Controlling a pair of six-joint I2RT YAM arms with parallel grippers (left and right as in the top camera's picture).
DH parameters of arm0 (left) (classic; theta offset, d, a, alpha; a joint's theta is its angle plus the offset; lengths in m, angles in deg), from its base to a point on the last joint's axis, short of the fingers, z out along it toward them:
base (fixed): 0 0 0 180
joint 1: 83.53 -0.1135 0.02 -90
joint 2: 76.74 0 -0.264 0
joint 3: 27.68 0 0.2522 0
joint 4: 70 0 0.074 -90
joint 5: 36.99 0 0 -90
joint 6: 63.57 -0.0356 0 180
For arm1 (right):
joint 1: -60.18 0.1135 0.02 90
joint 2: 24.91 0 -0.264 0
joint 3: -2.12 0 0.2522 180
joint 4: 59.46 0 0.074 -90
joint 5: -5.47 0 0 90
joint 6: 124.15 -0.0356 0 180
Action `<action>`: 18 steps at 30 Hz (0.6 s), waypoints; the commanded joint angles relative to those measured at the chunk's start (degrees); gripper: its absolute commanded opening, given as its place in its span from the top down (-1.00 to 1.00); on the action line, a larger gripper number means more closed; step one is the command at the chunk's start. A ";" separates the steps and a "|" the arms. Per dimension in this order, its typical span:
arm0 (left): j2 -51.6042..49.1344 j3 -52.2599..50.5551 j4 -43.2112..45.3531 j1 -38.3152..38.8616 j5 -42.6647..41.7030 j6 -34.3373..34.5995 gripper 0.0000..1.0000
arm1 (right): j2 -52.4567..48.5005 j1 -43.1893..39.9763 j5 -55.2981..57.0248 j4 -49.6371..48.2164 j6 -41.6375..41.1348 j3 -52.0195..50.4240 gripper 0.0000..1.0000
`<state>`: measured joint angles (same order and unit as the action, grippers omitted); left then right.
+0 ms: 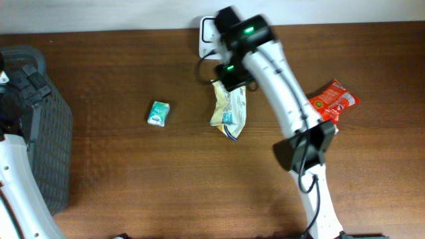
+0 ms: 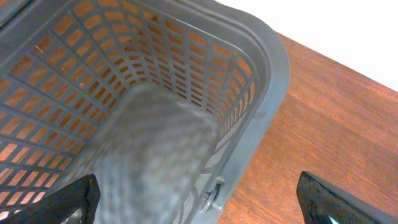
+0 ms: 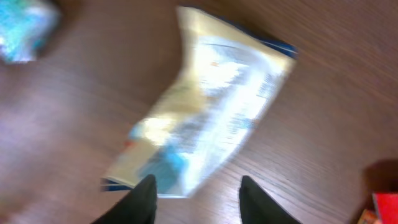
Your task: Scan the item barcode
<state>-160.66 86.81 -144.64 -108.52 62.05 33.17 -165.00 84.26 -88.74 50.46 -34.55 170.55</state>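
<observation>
Brown wooden desk across the whole view. Grey slatted basket at the left edge, the left pincer above it with fingers spread wide and nothing between them. Right arm stretched toward the far middle. Under its wrist, a cream and blue pouch, flat on the desk near the middle, probably the item to scan. Right pincer over one end of the pouch, fingers apart, gripping nothing. Red packet to the right and small teal pack to the left, both apart from the pouch. Small white box at the far edge, purpose unclear.

Judged early: nothing lifted, no barcode turned toward any reader; grasping and presenting left to do.

No brand or writing legible; pouch print blurred, barcode not made out.
</observation>
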 commanded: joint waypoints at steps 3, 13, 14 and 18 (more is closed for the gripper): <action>-0.28 0.13 0.09 -0.22 0.24 0.52 -0.98 | -0.07 -6.56 -9.84 -0.74 -1.29 -9.86 0.49; -0.28 0.15 0.09 -0.22 0.24 0.52 -0.98 | 0.02 -3.52 -13.38 -10.47 0.61 -21.42 0.50; -0.28 0.15 0.09 -0.22 0.24 0.52 -0.98 | 0.02 -3.52 -13.38 -10.23 0.61 -20.70 0.48; -0.28 0.15 0.09 -0.22 0.24 0.52 -0.98 | 0.20 -3.52 -13.16 -9.42 0.66 -17.84 0.40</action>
<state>-160.66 86.81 -144.62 -108.52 62.07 33.17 -165.22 81.07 -101.17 40.96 -34.09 150.05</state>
